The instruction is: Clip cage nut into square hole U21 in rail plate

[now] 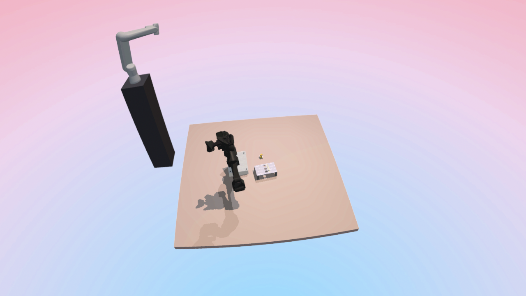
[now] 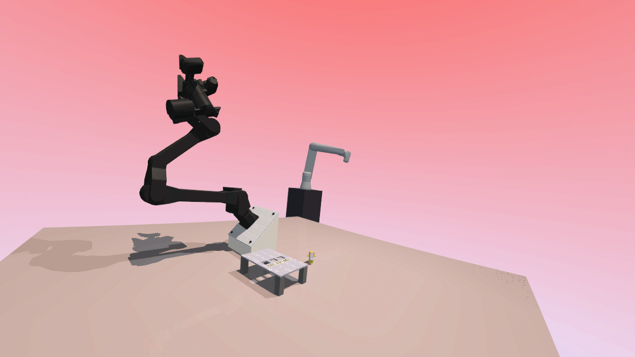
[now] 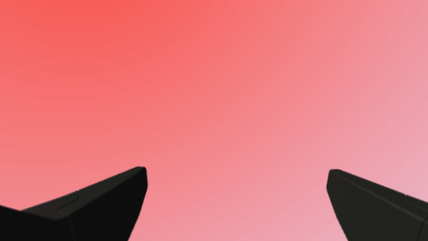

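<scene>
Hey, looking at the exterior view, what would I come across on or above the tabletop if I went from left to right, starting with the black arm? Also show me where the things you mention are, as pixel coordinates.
Black robot arm [image 1: 232, 158] [image 2: 199, 196], rail plate on dark legs [image 1: 260, 169] [image 2: 288, 268], yellow cage nut [image 1: 261, 156] [image 2: 311, 261].

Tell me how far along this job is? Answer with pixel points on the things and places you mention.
Nothing looks done: the cage nut [image 1: 261, 156] [image 2: 311, 257] stands on the table [image 1: 294, 206] [image 2: 377, 310], beside the rail plate [image 1: 260, 169] [image 2: 286, 267]. Nothing is in hand; the pincer [image 3: 237, 179] is open and raised. Left: grasping, squeezing, clipping into U21, letting go, backing clear.
</scene>
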`<state>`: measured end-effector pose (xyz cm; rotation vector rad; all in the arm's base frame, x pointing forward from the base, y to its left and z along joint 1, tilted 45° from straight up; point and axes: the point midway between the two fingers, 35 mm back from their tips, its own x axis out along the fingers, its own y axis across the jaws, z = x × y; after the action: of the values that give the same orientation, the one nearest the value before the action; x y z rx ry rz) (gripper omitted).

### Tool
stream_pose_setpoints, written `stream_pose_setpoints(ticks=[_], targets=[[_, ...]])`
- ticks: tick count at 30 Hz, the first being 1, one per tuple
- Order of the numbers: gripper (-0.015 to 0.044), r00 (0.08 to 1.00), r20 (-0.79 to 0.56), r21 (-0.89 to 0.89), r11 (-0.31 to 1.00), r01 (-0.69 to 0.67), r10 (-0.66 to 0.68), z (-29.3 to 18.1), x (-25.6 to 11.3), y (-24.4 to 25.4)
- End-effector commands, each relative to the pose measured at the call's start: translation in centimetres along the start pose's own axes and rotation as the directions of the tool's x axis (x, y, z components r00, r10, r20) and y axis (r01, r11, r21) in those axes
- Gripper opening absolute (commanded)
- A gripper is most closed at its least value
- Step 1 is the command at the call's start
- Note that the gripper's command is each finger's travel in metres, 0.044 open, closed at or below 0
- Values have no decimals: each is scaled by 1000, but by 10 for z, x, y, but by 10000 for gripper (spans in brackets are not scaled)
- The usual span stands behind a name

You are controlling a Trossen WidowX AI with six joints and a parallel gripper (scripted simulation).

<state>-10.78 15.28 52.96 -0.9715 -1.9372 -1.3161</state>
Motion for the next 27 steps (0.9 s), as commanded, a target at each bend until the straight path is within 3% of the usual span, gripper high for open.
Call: stream_pose_setpoints(ticks=[1, 8, 17, 21, 27], targets=[[426, 1000, 7, -5, 1000, 1, -1, 2, 0, 0], [440, 966, 253, -175, 984, -1, 46, 77, -11, 15], [440, 823, 550, -365, 927, 85, 141, 167, -49, 46], [440, 723, 667, -415, 896, 160, 179, 205, -75, 58], [440, 461, 856, -414, 843, 343, 233, 269, -149, 82]])
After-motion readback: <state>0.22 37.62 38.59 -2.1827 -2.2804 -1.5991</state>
